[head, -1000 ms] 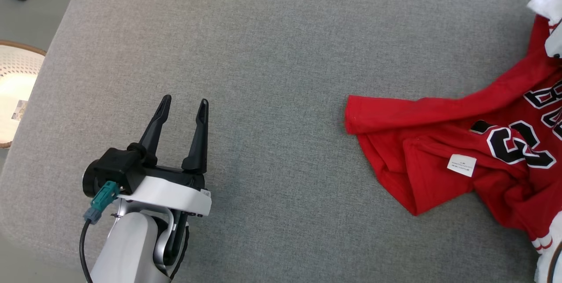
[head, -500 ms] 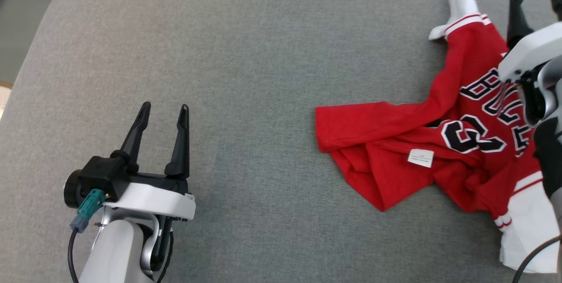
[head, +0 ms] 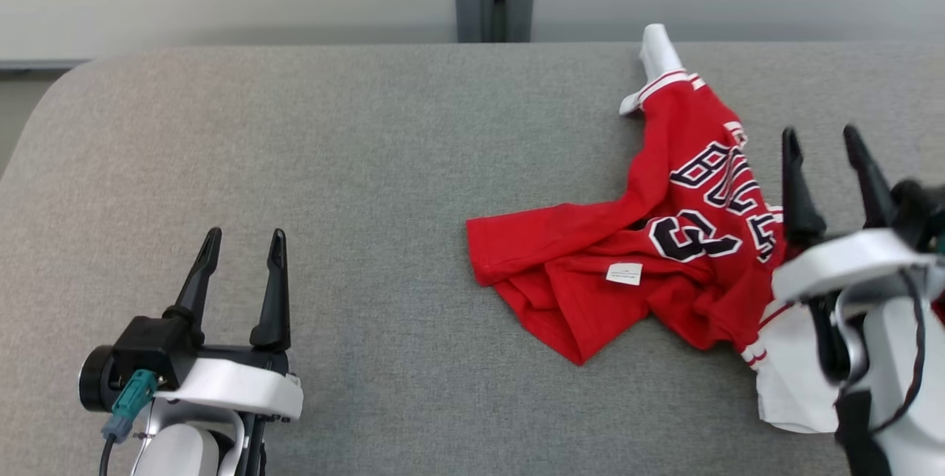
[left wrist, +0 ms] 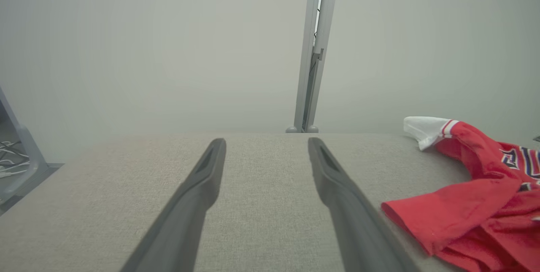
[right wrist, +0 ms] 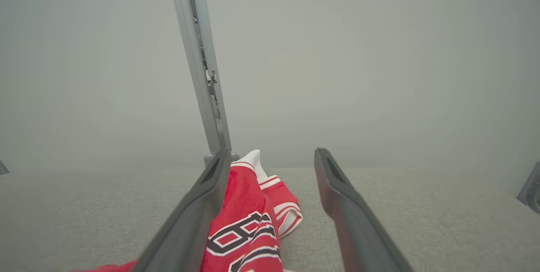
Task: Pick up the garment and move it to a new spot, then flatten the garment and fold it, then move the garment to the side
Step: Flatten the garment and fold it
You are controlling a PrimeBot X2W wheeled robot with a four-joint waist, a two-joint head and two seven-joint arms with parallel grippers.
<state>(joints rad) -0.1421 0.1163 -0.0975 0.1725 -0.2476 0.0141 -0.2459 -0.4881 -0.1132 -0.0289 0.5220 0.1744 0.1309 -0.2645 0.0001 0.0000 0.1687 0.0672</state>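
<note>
Garment (head: 664, 269): red jersey with white trim, lying crumpled on the right half of the grey bench (head: 354, 166), one white-edged end reaching toward the far edge. Right hand (head: 820, 132): fingers spread, gripping nothing, positioned over the garment's right side. Left hand (head: 246, 234): fingers spread, empty, well apart from the garment.

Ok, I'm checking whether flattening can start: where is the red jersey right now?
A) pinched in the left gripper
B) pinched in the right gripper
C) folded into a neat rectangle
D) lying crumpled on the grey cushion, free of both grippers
D: the red jersey lies bunched on the grey cushion, while the left gripper and the right gripper both stand open, gripping nothing.
</note>
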